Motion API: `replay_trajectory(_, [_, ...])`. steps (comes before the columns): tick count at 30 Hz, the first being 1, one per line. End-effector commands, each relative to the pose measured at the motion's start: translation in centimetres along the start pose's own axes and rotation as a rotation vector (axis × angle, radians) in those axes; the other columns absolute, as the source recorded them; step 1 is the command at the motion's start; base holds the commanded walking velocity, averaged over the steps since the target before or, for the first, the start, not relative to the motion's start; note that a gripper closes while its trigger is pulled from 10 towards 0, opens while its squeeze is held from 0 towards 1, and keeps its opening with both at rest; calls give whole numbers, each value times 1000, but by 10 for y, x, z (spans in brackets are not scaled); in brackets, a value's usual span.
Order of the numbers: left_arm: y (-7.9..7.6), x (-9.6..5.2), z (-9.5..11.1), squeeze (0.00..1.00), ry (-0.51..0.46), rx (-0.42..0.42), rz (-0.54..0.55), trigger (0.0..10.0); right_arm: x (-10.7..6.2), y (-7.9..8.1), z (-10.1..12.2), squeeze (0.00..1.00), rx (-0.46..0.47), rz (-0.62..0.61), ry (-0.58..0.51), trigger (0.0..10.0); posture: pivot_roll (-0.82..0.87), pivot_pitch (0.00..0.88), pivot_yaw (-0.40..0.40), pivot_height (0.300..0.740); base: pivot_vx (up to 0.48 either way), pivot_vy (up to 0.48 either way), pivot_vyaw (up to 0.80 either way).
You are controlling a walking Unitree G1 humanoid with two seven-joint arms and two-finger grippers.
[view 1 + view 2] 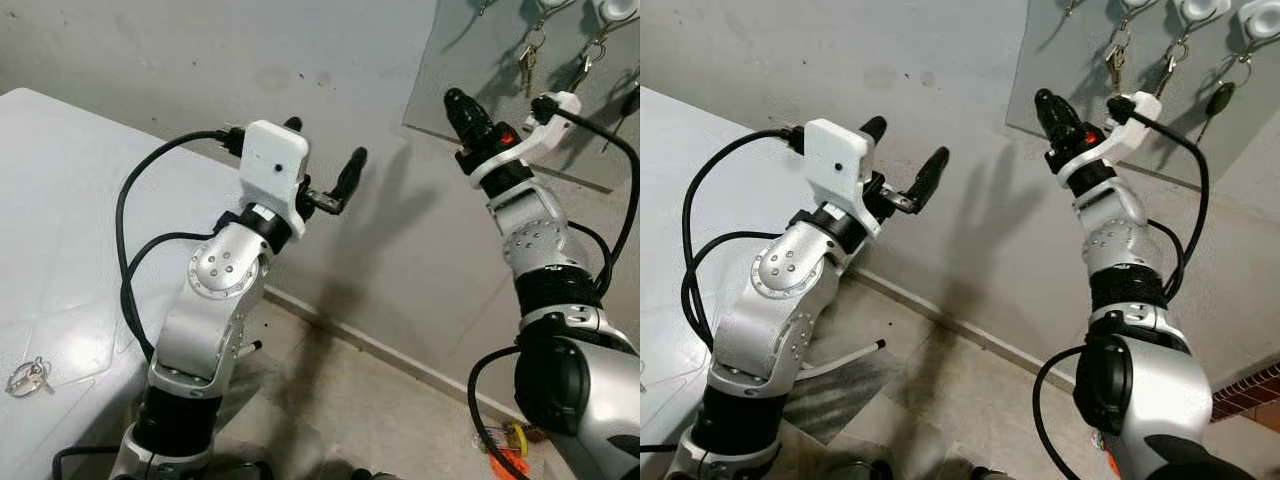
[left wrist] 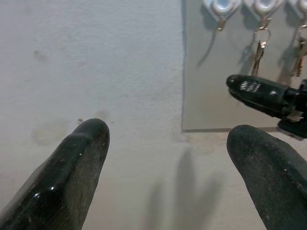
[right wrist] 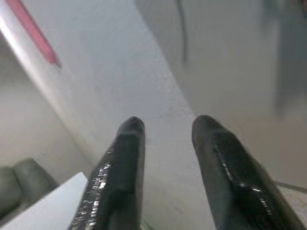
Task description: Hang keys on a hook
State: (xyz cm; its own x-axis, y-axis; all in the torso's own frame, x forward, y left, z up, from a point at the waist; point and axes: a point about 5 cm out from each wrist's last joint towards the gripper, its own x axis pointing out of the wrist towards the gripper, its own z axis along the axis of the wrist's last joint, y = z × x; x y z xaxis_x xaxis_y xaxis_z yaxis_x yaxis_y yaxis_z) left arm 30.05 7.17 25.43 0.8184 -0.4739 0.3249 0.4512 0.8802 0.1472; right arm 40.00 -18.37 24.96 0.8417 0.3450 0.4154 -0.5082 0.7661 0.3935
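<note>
A small bunch of keys point(image 1: 28, 377) on a ring lies on the white table point(image 1: 70, 220) at the near left. On the wall at the upper right is a grey board point(image 1: 470, 90) with white hooks point(image 1: 1196, 8). Several hooks carry keys point(image 1: 1116, 55), and one holds a black fob point(image 1: 1222, 98). My left gripper point(image 1: 325, 150) is raised beside the table, open and holding nothing, pointing at the wall left of the board. Up at the board's lower left edge, my right gripper point(image 1: 462, 105) holds its fingers point(image 3: 129, 158) apart, with bare wall between them.
Below the board the plain wall runs down to a skirting and a tiled floor point(image 1: 350, 400). A small orange and yellow object point(image 1: 505, 445) lies on the floor at the right. Black cables point(image 1: 130, 250) loop off my left arm over the table's edge.
</note>
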Motion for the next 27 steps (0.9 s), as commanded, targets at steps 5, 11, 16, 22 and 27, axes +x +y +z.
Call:
replay_trajectory(5, [10,-11,-16,0,36,-7,113,10000,-15,-1,-18,1000,-51,-29,30,10000,-39,159,-23,740,0,0,0])
replay_trajectory(11, [24,-31,-47,0,132,-70,256,10000,-42,-8,-43,1000,-120,-137,56,10000,-42,148,-19,740,0,0,0])
replay_trajectory(16, [30,-53,-74,0,203,-120,346,10000,-69,-4,-65,0,-205,-191,87,10000,-45,135,-16,740,0,0,0])
replay_trajectory(22, [39,-77,-95,0,247,-203,427,10000,-100,1,-88,0,-251,-241,157,10000,-47,118,-14,740,0,0,0])
replay_trajectory(27, [44,-91,-106,0,284,-189,463,10000,-117,-2,-96,0,-309,-316,197,10000,-47,107,-17,740,0,0,0])
